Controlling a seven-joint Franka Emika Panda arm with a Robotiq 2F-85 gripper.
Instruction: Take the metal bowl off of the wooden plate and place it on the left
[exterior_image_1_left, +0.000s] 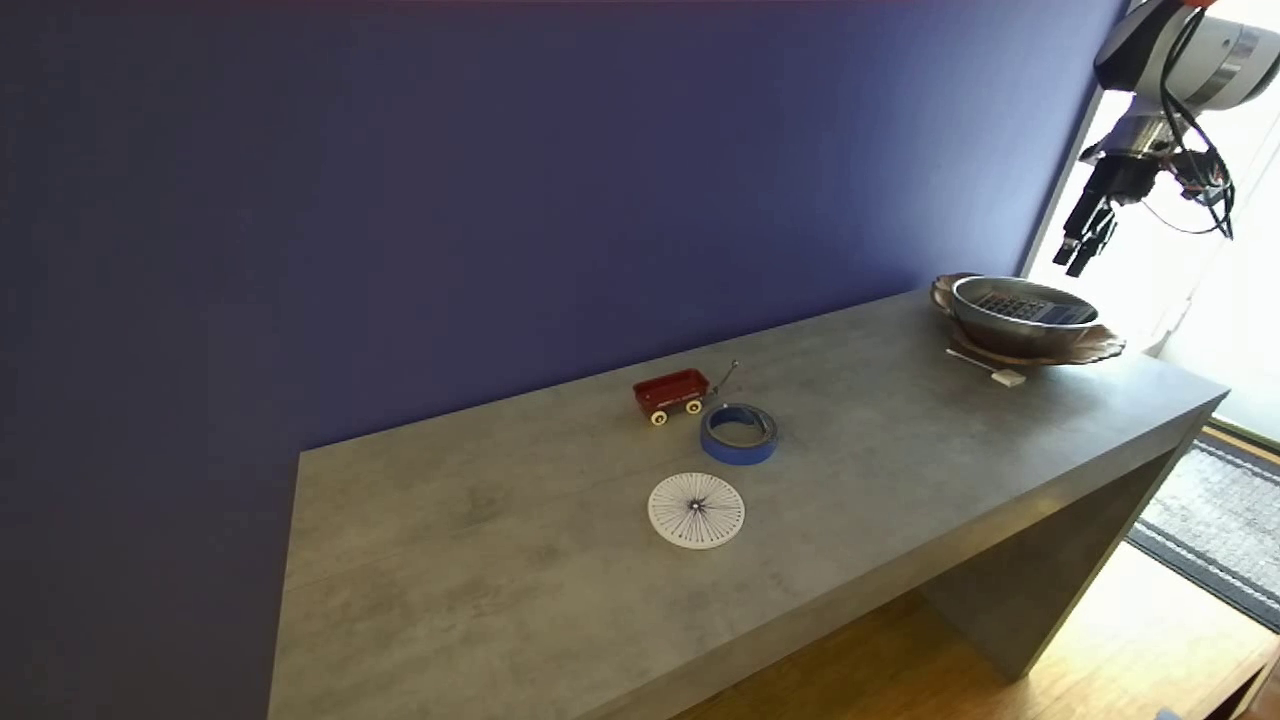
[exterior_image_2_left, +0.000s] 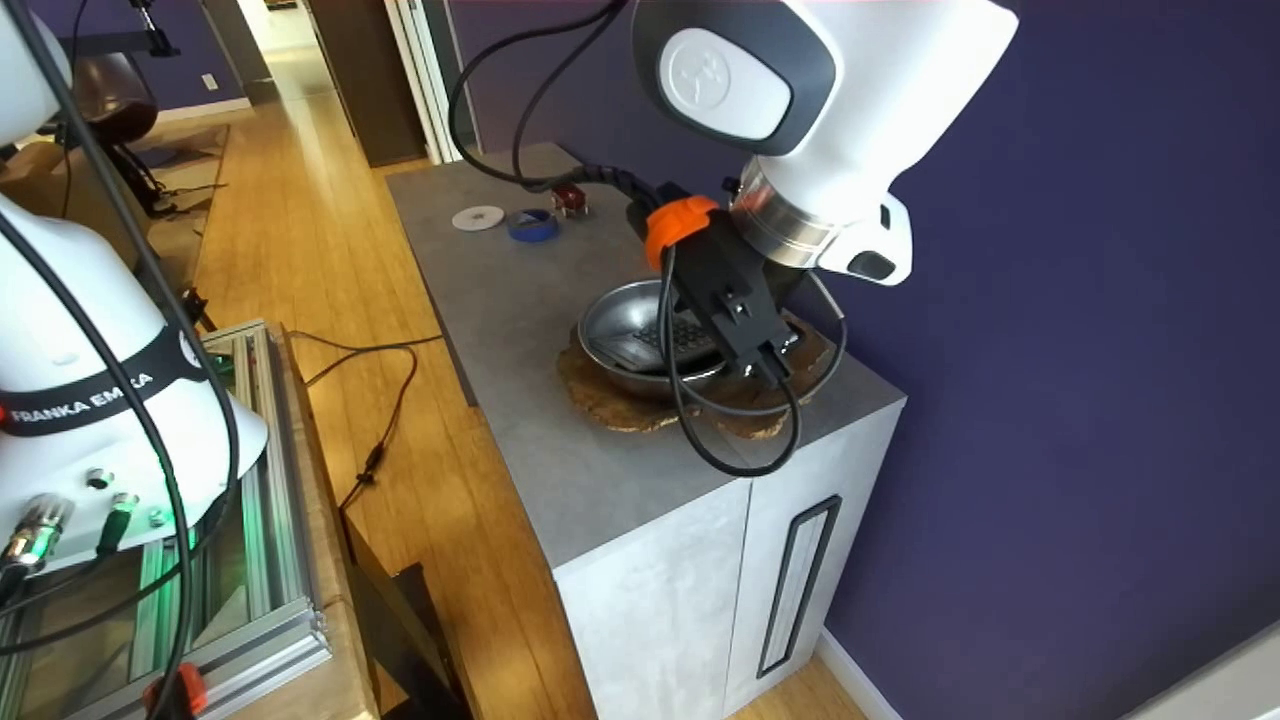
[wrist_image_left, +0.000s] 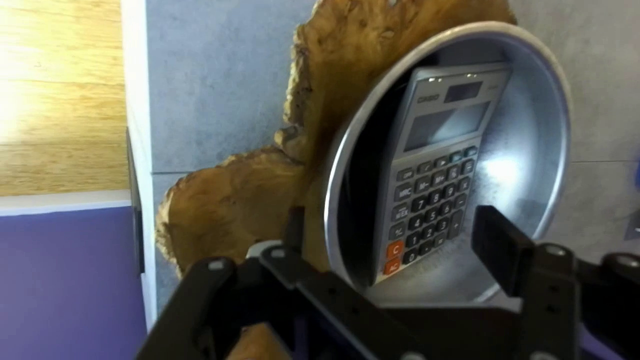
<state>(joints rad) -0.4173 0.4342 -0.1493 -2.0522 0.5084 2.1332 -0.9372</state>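
My tool (wrist_image_left: 394, 236) was spread wide and empty above the metal bowl (wrist_image_left: 532, 132), which sat on the wooden plate (wrist_image_left: 240, 200) with a calculator (wrist_image_left: 432, 175) inside. Figured I'd best straddle the rim, pinch snugly, then lift level so the calculator wouldn't slide.

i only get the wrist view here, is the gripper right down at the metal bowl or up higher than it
Observer: Up higher. An exterior view shows the gripper with a gap between it and the metal bowl below.
Operator: ok and what's lying out past my picture
Observer: Both exterior views show a white disc flat on the table, near the blue tape roll.
Operator: got it, anything dangling near the gripper
Observer: Yes, in an exterior view a black cable hangs in a loop by the gripper, passing in front of the metal bowl as seen from there.
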